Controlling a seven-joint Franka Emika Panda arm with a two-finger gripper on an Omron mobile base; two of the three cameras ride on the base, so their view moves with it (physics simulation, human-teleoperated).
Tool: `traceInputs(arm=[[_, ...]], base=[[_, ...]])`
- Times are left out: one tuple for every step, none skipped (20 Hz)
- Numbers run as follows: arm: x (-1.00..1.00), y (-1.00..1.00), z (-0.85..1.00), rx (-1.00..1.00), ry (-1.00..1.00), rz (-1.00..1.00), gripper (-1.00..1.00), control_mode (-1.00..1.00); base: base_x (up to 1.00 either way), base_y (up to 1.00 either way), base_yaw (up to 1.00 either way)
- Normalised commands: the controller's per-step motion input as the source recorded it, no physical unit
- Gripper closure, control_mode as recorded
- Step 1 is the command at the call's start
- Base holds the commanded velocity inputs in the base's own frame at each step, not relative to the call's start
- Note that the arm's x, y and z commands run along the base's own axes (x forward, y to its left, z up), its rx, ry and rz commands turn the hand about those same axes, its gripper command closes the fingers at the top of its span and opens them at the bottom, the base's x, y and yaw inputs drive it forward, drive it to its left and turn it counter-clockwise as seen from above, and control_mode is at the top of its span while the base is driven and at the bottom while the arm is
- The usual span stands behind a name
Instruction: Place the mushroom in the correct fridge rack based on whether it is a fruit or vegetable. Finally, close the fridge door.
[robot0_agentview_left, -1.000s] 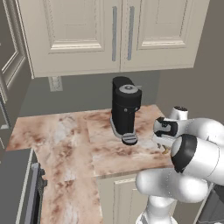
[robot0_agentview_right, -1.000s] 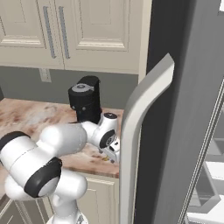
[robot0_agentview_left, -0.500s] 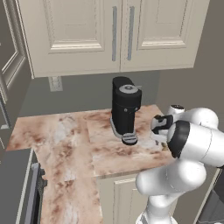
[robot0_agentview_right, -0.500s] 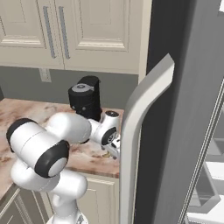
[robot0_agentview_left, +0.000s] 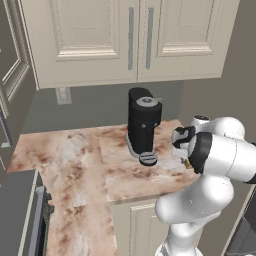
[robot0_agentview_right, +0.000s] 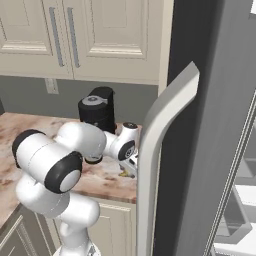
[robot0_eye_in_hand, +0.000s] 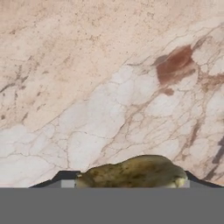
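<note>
The mushroom (robot0_eye_in_hand: 135, 172), lumpy and tan-beige, sits between my two dark fingertips at the bottom of the hand view, just above the marble counter (robot0_eye_in_hand: 109, 87). My gripper (robot0_eye_in_hand: 129, 181) is shut on it. From the right base view the gripper (robot0_agentview_right: 128, 169) hangs low over the counter's right end, beside the coffee machine, with a tan speck of mushroom (robot0_agentview_right: 123, 174) under it. From the left base view my own forearm hides most of the gripper (robot0_agentview_left: 186, 161). Pale glass shelves of the fridge interior (robot0_agentview_right: 242, 200) show at the far right; I cannot tell which is the topmost rack.
A black coffee machine (robot0_agentview_left: 143, 125) stands on the counter just left of the hand. The open grey fridge door (robot0_agentview_right: 215, 100) with its pale curved handle (robot0_agentview_right: 162, 130) rises immediately right of the gripper. Cream cabinets (robot0_agentview_left: 130, 40) hang above.
My elbow has swung upward and rolled, while the hand has stayed low over the counter's right end by the coffee machine.
</note>
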Motion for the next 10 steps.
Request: traceInputs(arm=[[-0.01, 0.00, 0.00, 0.00, 0.00, 0.00, 1.00, -1.00], [-0.09, 0.00, 0.00, 0.00, 0.00, 0.00, 1.00, -1.00], [-0.20, 0.00, 0.00, 0.00, -0.04, 0.00, 1.00, -1.00], [-0.29, 0.06, 0.00, 0.00, -0.09, 0.03, 1.00, -1.00], [-0.38, 0.21, 0.15, -0.03, -0.12, 0.03, 1.00, -1.00], [-0.55, 0.34, 0.18, -0.07, -0.13, 0.05, 1.00, -1.00], [-0.66, 0.37, 0.26, -0.07, -0.13, 0.03, 1.00, -1.00], [-0.74, 0.44, 0.44, -0.09, -0.18, 0.01, 1.00, -1.00], [-0.81, 0.44, 0.56, -0.08, -0.21, 0.00, 1.00, -1.00], [-0.89, 0.39, 0.60, -0.09, -0.25, 0.00, 1.00, -1.00]], base=[[0.00, 0.00, 0.00], [0.00, 0.00, 0.00], [0.00, 0.00, 0.00], [0.00, 0.00, 0.00], [0.00, 0.00, 0.00], [0.00, 0.00, 0.00], [0.00, 0.00, 0.00], [0.00, 0.00, 0.00], [0.00, 0.00, 0.00], [0.00, 0.00, 0.00]])
